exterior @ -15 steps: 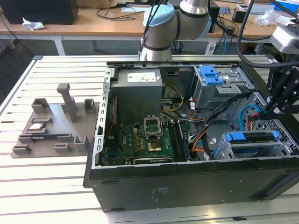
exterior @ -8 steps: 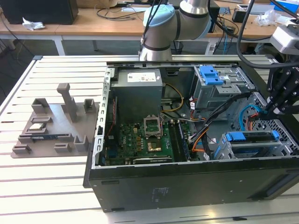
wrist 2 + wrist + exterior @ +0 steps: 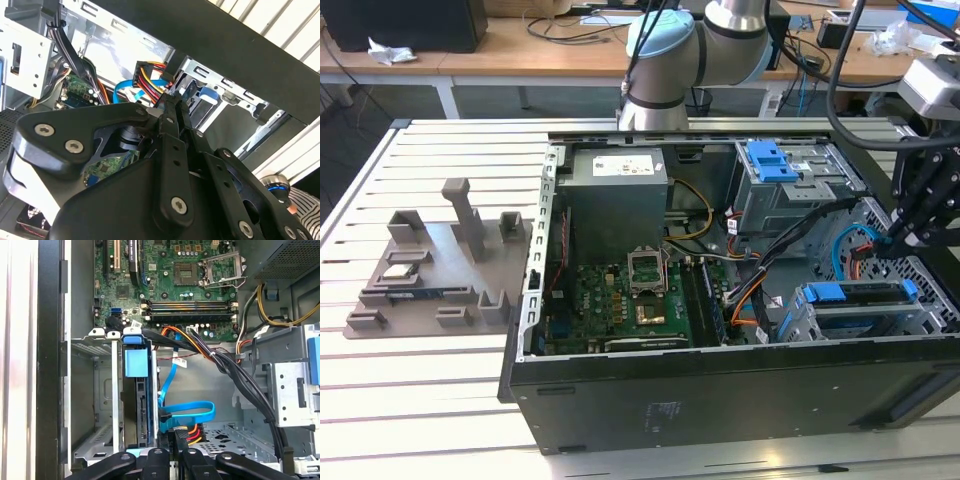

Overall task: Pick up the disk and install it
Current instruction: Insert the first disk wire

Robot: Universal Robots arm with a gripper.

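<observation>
One blue-framed silver disk [image 3: 136, 405] seated edgewise in grey metal drive bay [image 3: 92, 390] inside open black computer case [image 3: 720, 390]; black gripper [image 3: 905, 232] fingers gripping a power cable connector.

A robotics lab or electronics workshop is showing here. An open desktop computer case [image 3: 720, 300] is lying on its side on a slatted aluminium workbench [image 3: 420, 400], exposing its green motherboard [image 3: 620, 305]. A grey fixture tray [image 3: 430, 265] is sitting on the bench at the exterior view's left. At the far side, a robot arm's base [image 3: 660, 60] is rising, and wooden desks [image 3: 460, 60] are carrying tangled cables.
</observation>
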